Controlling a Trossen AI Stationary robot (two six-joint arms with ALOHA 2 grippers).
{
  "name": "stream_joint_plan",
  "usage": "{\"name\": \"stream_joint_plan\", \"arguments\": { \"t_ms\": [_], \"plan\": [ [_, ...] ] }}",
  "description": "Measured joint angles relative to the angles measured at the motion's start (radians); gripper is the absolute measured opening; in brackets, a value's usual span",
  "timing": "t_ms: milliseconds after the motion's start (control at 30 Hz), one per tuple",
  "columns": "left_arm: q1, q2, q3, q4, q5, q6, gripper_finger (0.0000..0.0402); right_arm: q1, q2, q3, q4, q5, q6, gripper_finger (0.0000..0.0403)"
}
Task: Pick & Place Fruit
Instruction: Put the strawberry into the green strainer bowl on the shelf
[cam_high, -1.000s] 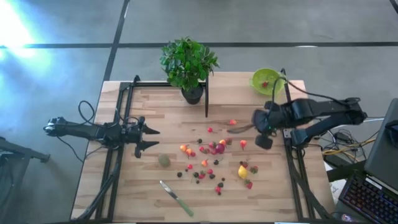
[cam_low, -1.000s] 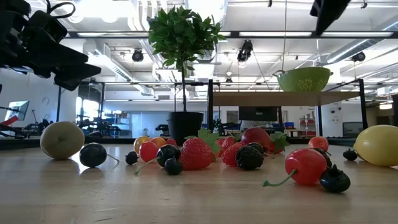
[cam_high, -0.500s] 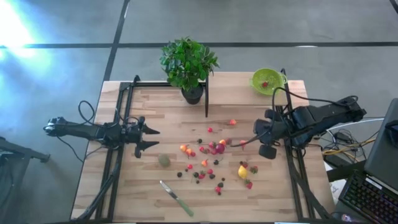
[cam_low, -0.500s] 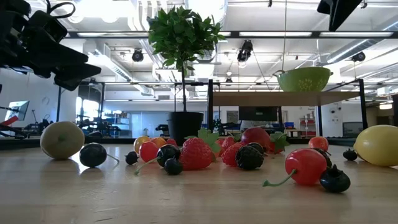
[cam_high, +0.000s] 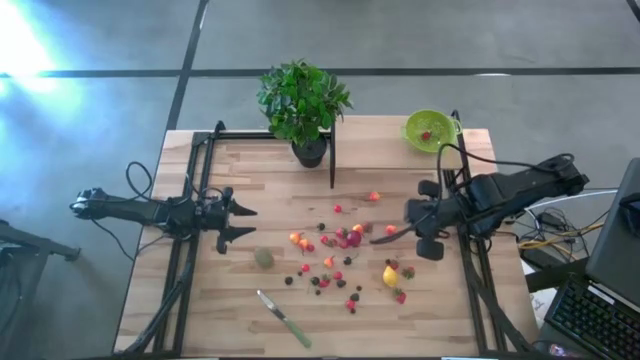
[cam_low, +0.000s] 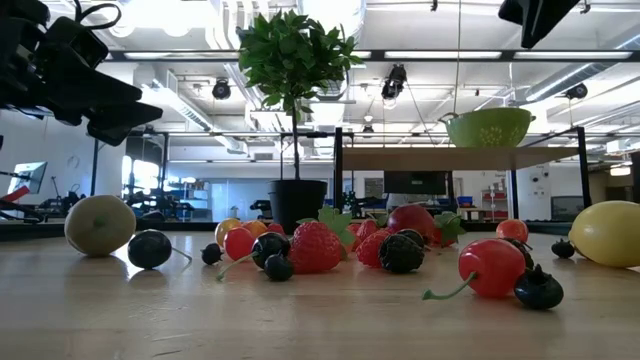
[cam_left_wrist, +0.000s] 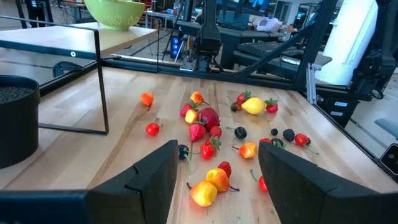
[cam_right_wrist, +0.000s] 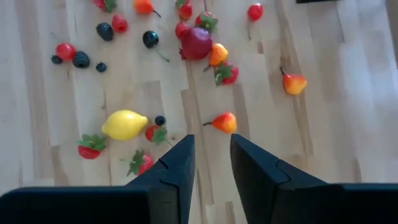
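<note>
Evidently lining up a pick, the right gripper (cam_high: 384, 236) hangs over the fruit (cam_high: 345, 255) strewn mid-table, its fingers (cam_right_wrist: 177, 163) slightly parted and holding nothing, with 1 berry (cam_high: 426, 135) in the bowl (cam_high: 416, 124), while the left gripper (cam_high: 238, 221) waits, spread.

yellow lemon (cam_high: 389, 275), dull-green ball (cam_high: 263, 258), lime-green bowl (cam_high: 430, 130), green-handled knife (cam_high: 283, 318), pale wood table (cam_high: 180, 310)
</note>
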Motion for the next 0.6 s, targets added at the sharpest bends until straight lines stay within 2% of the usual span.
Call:
{"name": "stream_joint_plan", "arguments": {
  "t_ms": [267,600],
  "plan": [
    [0.000,0.000,0.000,0.000,0.000,0.000,0.0229,0.000,0.001,-0.077,0.030,-0.002,-0.038,0.0110],
    [0.000,0.000,0.000,0.000,0.000,0.000,0.0229,0.000,0.001,-0.301,0.268,-0.078,-0.141,0.0125]
  ]
}}
